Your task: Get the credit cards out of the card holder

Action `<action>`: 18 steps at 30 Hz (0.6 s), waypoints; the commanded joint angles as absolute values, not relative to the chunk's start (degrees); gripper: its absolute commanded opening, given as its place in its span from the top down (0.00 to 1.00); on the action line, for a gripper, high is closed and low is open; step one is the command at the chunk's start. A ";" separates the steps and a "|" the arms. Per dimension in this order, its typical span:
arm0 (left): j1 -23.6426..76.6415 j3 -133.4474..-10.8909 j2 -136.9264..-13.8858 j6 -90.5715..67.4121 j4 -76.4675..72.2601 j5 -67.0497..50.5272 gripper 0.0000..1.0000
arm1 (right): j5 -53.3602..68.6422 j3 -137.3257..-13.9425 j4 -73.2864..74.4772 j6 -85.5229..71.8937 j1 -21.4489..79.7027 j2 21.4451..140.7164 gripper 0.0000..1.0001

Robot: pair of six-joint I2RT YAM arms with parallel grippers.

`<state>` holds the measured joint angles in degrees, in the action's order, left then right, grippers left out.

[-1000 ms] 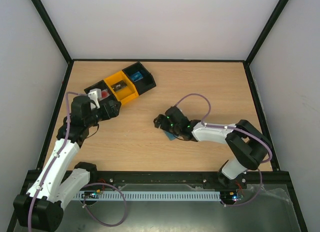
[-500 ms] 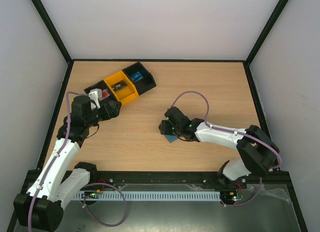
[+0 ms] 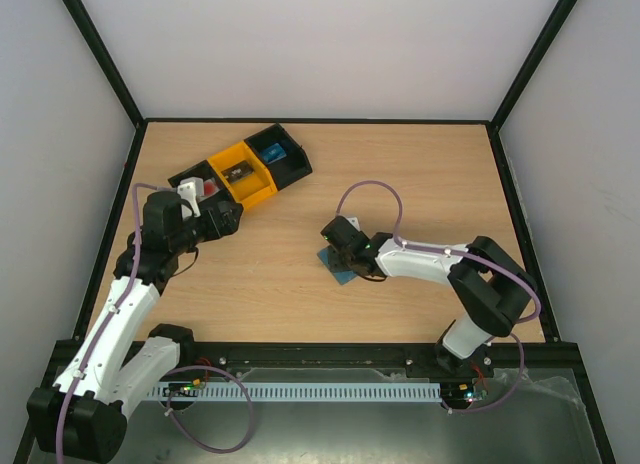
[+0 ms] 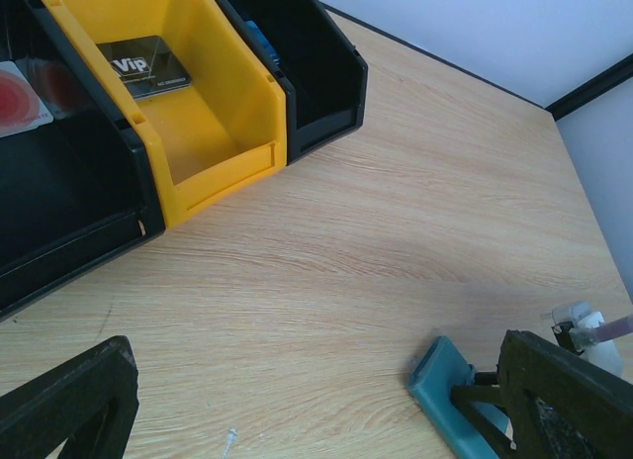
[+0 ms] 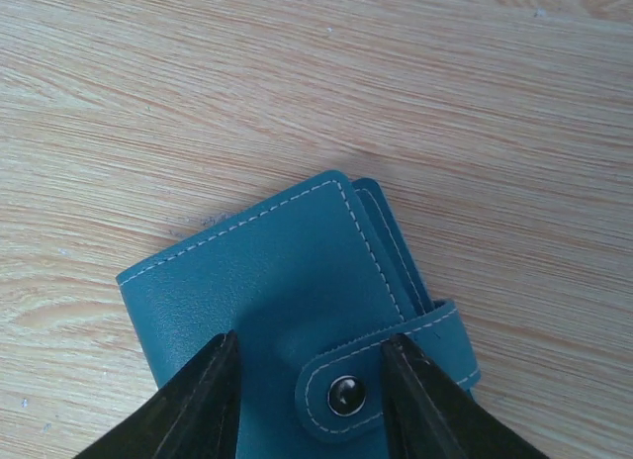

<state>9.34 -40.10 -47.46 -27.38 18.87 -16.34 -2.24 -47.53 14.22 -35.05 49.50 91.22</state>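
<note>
Fingers [image 5: 198, 405] of right gripper [image 5: 309, 340], narrowed, straddle closed wallet's [image 5: 247, 271] snap tab [image 5: 348, 382], grip unclear; left gripper [image 4: 316, 345], nine o'clock, gapes wide.

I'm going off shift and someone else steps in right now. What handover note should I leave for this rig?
Left gripper: open, empty, hovering near the tray.
Right gripper: down over the card holder, fingers either side of its snap tab; grip unclear.
The holder lies on the table, snapped closed.
Done: a blue card lies in the tray.
To do: unsnap, open, remove any cards inside.
</note>
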 commanded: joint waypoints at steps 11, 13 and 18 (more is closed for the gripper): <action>9.14 -40.11 -49.07 -26.94 19.68 -17.91 0.00 | -7.03 -48.40 19.45 -33.70 49.73 90.58 0.71; 9.12 -40.02 -49.17 -26.98 19.61 -17.93 0.00 | -7.12 -48.32 19.66 -33.87 49.93 90.25 0.73; 9.14 -40.08 -49.64 -26.98 19.57 -18.32 0.00 | -7.25 -48.21 19.99 -34.10 50.87 89.99 0.77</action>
<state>9.34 -40.10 -49.23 -27.38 18.87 -17.21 -5.39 -47.86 16.84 -33.89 49.95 91.11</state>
